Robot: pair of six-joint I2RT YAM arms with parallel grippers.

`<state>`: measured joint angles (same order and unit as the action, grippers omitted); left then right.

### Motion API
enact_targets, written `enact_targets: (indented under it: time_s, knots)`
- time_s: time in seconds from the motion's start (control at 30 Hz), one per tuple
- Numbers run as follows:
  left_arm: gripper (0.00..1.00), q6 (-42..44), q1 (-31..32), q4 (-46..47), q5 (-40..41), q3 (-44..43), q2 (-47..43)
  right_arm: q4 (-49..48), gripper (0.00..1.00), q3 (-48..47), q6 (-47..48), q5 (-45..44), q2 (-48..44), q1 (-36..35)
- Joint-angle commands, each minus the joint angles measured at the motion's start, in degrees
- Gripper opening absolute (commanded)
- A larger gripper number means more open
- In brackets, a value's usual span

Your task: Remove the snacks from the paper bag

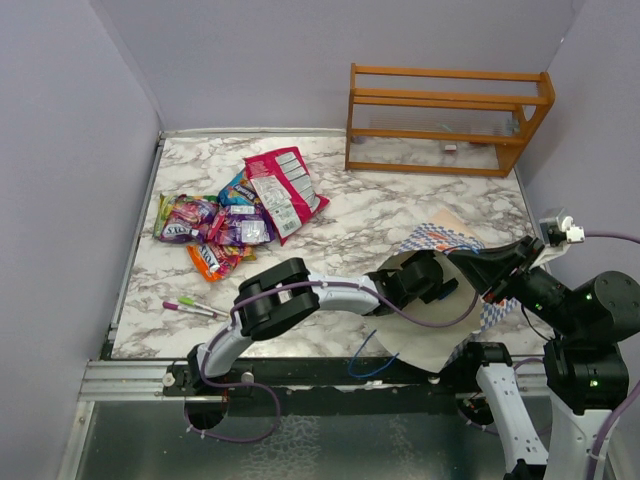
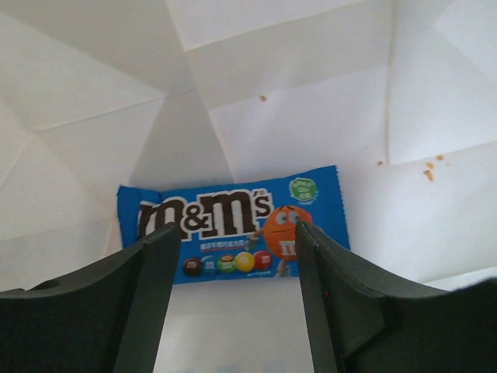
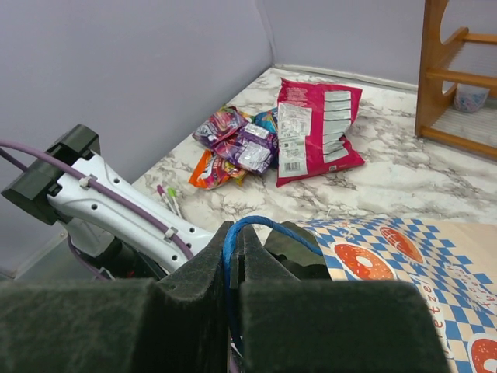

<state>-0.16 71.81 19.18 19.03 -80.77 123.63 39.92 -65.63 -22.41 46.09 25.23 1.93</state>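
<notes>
Left arm stretched along the near edge toward the near right corner of the desk, wrist inside the paper bag, which lies on its side there. Left fingers spread wide, poised over a blue M&M's packet on the cream inner wall. The packet's long axis runs crosswise to the fingers. Right fingers pinched tight on the bag's blue cord handle. Other snacks heaped near the left edge, with pens toward the near edge. Orange rack at the far right corner.
</notes>
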Motion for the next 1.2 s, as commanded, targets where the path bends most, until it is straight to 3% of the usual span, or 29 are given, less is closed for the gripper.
enact_targets:
  time_s: [0.0, 0.3, 0.63, 0.73, 1.17]
  knots:
    - [0.63, -2.2, 1.8, 5.5, -0.5, 5.7, -5.4, -2.8, 0.02, -0.7, -0.1, 1.5, 0.6, -0.2]
    - [0.67, -2.9, 2.0, 4.6, 4.5, 8.2, -5.5, -8.5, 0.02, 0.4, -1.9, 9.9, 1.3, -0.2]
    - [0.74, -1.8, 1.9, 2.1, 8.5, 4.4, 1.4, -6.8, 0.02, -0.4, -1.8, 11.1, 1.0, -0.2]
    - [0.89, -3.8, 1.9, 0.7, 8.1, 5.0, 2.3, -7.0, 0.02, -0.2, -1.6, 11.1, 1.0, -0.2]
    - [0.96, -4.2, 3.3, -8.7, 13.0, 4.6, -0.4, -6.5, 0.02, 1.9, -1.1, 10.0, 0.2, -0.2]
